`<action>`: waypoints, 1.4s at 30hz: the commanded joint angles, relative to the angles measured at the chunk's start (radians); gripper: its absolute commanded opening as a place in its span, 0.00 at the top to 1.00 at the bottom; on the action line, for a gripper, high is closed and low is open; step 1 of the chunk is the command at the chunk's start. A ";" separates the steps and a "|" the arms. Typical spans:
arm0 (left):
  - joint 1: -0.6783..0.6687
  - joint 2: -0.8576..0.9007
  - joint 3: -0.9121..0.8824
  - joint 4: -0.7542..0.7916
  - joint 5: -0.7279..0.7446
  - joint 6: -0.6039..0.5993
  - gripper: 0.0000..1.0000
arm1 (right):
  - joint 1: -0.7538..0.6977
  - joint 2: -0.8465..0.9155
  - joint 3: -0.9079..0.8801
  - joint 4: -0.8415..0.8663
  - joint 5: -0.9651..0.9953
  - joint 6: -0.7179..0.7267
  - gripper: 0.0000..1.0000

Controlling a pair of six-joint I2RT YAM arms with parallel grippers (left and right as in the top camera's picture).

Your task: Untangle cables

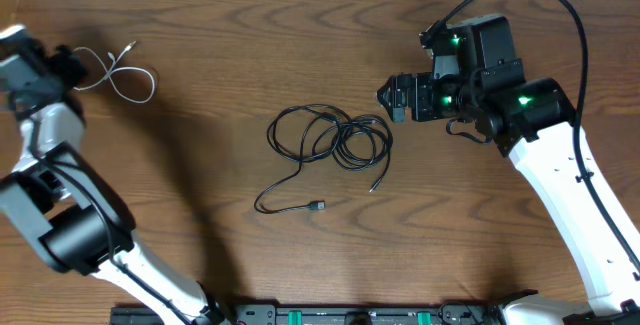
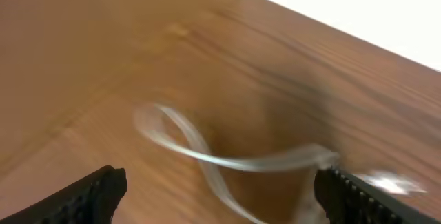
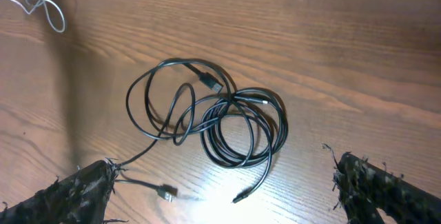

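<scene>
The work stands partway through the untangling: the white cable (image 2: 248, 162) lies by itself at the far left corner of the wooden table (image 1: 220, 15), well apart from the black cables (image 3: 219, 105), which sit in the middle of the table as one knotted bundle. The left gripper (image 2: 220, 182) hovers low over the white cable with its fingers spread wide; the blurred strand runs across the table between them and nothing is clamped. The right gripper (image 3: 220, 179) is also wide open and empty, poised just beside the right edge of the black bundle. That bundle looks like a tight coil on the right with looser loops crossing it on the left, one tail trailing toward the robot to a small plug (image 1: 316, 206). Moving the white cable with the left gripper seems to be the step in hand. The next move probably calls for pinching a single strand, ideally a free tail or an outer loop, and drawing it sideways while the coil is held down. Grabbing several strands at once would likely drag the whole bundle along.
</scene>
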 commanded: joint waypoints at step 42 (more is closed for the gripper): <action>0.003 0.021 0.008 0.051 -0.225 -0.022 0.87 | 0.003 0.033 0.001 -0.061 0.008 -0.012 0.01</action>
